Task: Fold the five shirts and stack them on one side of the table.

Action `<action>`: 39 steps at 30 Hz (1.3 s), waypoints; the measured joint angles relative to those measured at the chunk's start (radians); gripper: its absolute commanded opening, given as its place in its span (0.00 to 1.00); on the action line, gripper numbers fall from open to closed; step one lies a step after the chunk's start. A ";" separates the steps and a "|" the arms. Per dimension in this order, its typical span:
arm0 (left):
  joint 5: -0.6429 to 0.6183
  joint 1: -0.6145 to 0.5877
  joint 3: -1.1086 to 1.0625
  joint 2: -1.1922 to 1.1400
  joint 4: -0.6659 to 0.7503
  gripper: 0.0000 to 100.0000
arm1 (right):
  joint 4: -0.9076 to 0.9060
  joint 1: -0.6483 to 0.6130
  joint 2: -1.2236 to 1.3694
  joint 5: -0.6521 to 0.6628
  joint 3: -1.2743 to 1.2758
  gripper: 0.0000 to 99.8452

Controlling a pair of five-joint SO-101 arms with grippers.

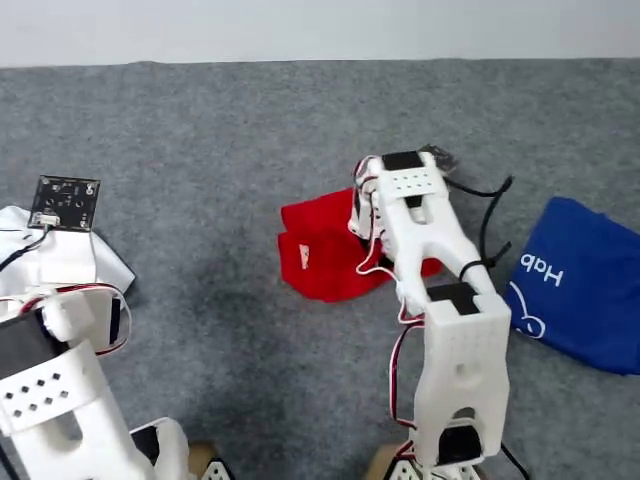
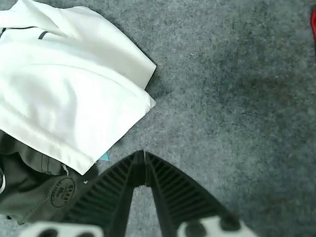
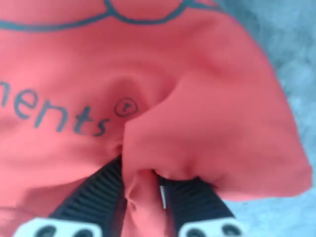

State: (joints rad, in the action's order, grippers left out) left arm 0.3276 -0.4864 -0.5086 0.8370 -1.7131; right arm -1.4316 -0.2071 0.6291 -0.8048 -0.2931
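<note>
A crumpled red shirt (image 1: 322, 258) lies mid-table, partly under the right arm. My right gripper (image 3: 140, 180) is shut on a fold of this red shirt (image 3: 207, 113), with cloth bunched between the black fingers (image 3: 94, 195). A blue shirt (image 1: 585, 280) lies at the right edge. At the left edge sits a folded white shirt (image 1: 60, 255), which in the left wrist view (image 2: 64, 94) rests on a dark grey shirt (image 2: 29, 185). My left gripper (image 2: 144, 160) is shut and holds nothing, hovering over bare carpet just beside the white shirt.
Grey carpet-like cloth (image 1: 220, 140) covers the table. A small black circuit board (image 1: 67, 202) sits at the left by the white shirt. The right arm's white body (image 1: 440, 290) and its cables stand over the red shirt's right side.
</note>
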 measured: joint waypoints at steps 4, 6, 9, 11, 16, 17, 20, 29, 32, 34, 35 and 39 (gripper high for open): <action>0.000 0.000 0.000 0.000 0.000 0.01 | -0.048 0.038 -0.055 0.133 0.003 0.01; 0.000 0.000 0.000 0.000 0.000 0.01 | -0.071 0.057 -0.092 0.193 0.005 0.01; 0.000 0.000 0.000 0.000 0.000 0.01 | -0.094 0.080 -0.152 0.275 0.005 0.01; 0.000 0.000 0.000 0.000 0.000 0.01 | -0.100 0.100 -0.183 0.334 0.005 0.01; 0.000 0.000 0.000 0.000 0.000 0.01 | -0.100 0.170 -0.210 0.543 0.005 0.01; 0.000 0.000 0.000 0.000 0.000 0.01 | -0.103 0.175 -0.210 0.577 0.005 0.01; 0.000 0.000 0.000 0.000 0.000 0.01 | -0.103 0.173 -0.189 0.611 0.005 0.05; 0.002 0.000 0.000 0.000 0.000 0.01 | -0.295 0.176 -0.146 0.393 -0.052 0.34; 0.002 0.000 0.000 0.000 0.000 0.01 | -0.321 0.169 -0.146 0.379 -0.123 0.31; 0.002 0.000 0.000 0.000 0.000 0.01 | -0.322 0.155 -0.146 0.374 -0.155 0.26; 0.003 0.000 0.000 0.000 0.000 0.01 | -0.322 0.143 -0.146 0.374 -0.167 0.24; 0.003 0.000 0.000 0.000 0.000 0.01 | -0.322 0.077 -0.146 0.371 -0.199 0.11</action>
State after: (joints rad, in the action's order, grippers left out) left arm 0.3307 -0.4864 -0.5086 0.8370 -1.7131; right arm -1.7538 -0.1304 0.4833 -0.4335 -0.4925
